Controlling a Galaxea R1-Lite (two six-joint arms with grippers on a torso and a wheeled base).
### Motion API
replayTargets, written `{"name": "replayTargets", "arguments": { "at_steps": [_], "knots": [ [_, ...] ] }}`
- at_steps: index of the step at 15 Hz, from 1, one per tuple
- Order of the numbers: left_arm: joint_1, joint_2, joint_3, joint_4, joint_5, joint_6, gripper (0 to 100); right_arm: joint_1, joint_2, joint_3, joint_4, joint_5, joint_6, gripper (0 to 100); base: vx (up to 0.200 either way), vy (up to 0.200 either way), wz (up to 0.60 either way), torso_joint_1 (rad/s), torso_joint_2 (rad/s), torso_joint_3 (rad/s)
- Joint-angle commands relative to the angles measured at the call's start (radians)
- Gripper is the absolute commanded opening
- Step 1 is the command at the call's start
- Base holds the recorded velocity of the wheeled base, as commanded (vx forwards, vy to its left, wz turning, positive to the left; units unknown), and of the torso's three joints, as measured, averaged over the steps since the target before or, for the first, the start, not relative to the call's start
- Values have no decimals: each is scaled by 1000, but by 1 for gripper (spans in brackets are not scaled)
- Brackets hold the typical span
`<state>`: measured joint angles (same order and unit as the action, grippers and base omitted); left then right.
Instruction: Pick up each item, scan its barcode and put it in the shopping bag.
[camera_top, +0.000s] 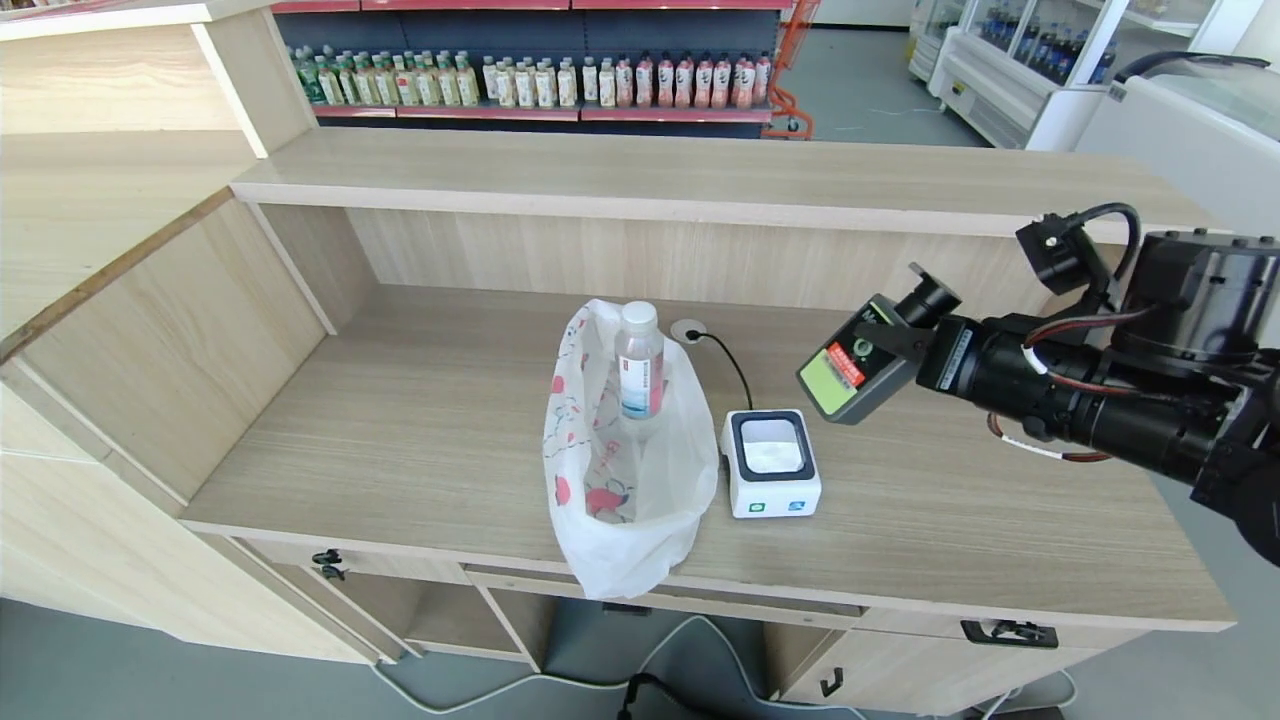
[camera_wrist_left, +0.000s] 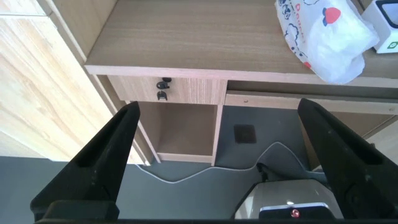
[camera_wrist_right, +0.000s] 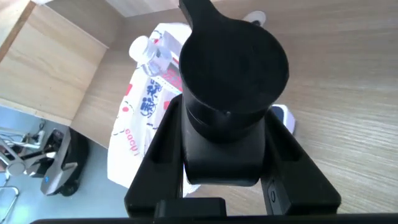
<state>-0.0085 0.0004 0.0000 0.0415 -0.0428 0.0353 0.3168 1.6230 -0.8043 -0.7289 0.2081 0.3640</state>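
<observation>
- Evidently awaiting its scan, the dark container (camera_top: 850, 375) hung up beside the scanner (camera_top: 770, 462), label angled toward it, clamped by the fingers of the right gripper (camera_top: 900, 345).
- A bottle (camera_top: 640, 365) stood in the bag (camera_top: 610, 480).
- The left gripper (camera_wrist_left: 217, 162) sat idle below the bench (camera_wrist_left: 186, 31), fingers wide.

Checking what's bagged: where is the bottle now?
Head view: the bottle stands inside the bag, mid-counter, just left of the scanner.

a shop: shelves of bottled drinks (camera_top: 530, 85), checkout counter (camera_top: 400, 430), barcode scanner (camera_top: 770, 462)
</observation>
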Motion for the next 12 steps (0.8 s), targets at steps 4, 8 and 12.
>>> {"name": "replayTargets", "arguments": {
  "at_steps": [4, 8, 12],
  "knots": [
    [1, 0, 0, 0, 0, -3, 100, -5, 75, 2, -18, -6, -5, 0, 0, 0, 0, 0, 0, 0],
    [1, 0, 0, 0, 0, -5, 100, -12, 164, 25, -142, 4, -48, 0, 0, 0, 0, 0, 0, 0],
    [1, 0, 0, 0, 0, -3, 100, -8, 195, 2, -145, 56, -43, 0, 0, 0, 0, 0, 0, 0]
  ]
}}
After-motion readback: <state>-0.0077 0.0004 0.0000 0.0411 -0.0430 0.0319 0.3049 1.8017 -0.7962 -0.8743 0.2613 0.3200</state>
